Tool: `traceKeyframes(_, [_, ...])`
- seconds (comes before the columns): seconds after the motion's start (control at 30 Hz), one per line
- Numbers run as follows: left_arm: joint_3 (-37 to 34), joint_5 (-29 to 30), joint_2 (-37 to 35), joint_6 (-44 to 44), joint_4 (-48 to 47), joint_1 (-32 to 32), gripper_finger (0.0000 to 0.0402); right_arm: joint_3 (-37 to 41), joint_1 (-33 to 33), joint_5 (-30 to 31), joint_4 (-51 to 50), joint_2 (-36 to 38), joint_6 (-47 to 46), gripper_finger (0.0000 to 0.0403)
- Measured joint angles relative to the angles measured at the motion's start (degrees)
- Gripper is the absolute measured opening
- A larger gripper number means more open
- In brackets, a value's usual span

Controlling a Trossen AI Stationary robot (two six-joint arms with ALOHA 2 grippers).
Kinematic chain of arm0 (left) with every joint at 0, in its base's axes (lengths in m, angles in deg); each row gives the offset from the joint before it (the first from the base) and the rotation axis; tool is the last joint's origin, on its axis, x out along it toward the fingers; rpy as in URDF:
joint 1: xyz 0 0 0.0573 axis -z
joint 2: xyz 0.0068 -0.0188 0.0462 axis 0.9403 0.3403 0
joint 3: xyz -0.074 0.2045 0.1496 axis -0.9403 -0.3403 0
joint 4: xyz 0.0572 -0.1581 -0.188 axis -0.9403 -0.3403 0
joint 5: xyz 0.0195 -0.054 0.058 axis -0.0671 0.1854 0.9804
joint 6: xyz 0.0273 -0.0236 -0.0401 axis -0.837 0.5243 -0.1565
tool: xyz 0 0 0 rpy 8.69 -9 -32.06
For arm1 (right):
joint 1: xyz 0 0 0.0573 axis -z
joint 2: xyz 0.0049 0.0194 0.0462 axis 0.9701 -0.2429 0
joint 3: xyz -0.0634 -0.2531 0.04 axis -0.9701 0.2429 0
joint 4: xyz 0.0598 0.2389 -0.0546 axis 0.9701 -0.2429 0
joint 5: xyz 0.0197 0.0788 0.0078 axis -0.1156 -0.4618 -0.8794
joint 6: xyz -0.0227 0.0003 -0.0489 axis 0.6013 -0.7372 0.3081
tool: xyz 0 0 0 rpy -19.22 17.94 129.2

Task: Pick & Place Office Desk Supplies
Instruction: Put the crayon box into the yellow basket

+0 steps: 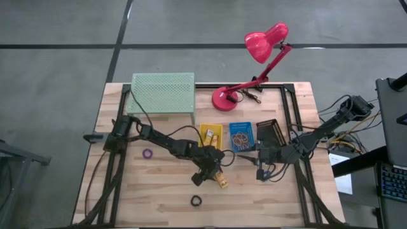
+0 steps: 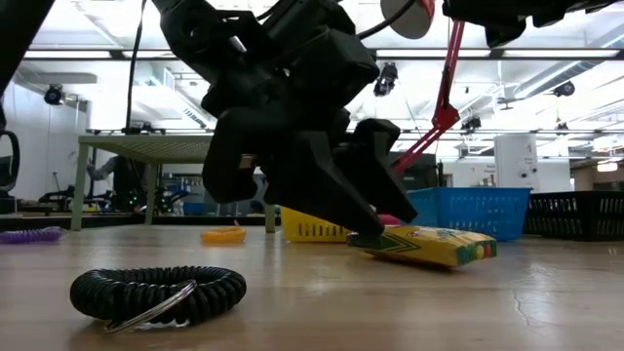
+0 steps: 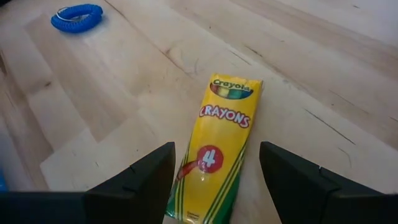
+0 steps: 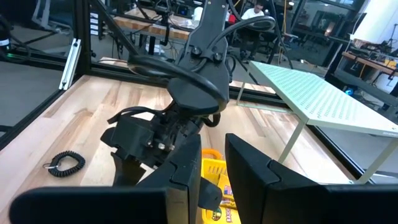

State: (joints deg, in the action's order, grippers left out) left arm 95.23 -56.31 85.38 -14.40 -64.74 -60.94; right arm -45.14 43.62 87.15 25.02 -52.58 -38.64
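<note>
The crayon packet (image 3: 216, 149), lying flat on the desk (image 1: 165, 197) near its middle, is straddled by the left pincer (image 3: 216, 177), spread wide for pinching its long sides, while the right pincer (image 1: 261, 170) is parked beside, narrowly parted and empty.

Overhead, table-level, two wrist cams; all but right wrist share crayon packet (image 3: 214, 155)
</note>
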Motion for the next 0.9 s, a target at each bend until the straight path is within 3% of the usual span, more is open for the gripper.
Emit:
traceKeyframes(0.63, [0.17, 2.08, 2.1, 0.88, -0.6, -0.26, 0.0236, 0.0, -0.02, -0.02, 0.0, 0.0, 0.0, 0.0068])
traceKeyframes(0.9, [0.16, 2.06, 2.1, 0.64, -0.65, -0.33, 0.0209, 0.0, -0.01, 0.0, 0.0, 0.0, 0.0, 0.0068])
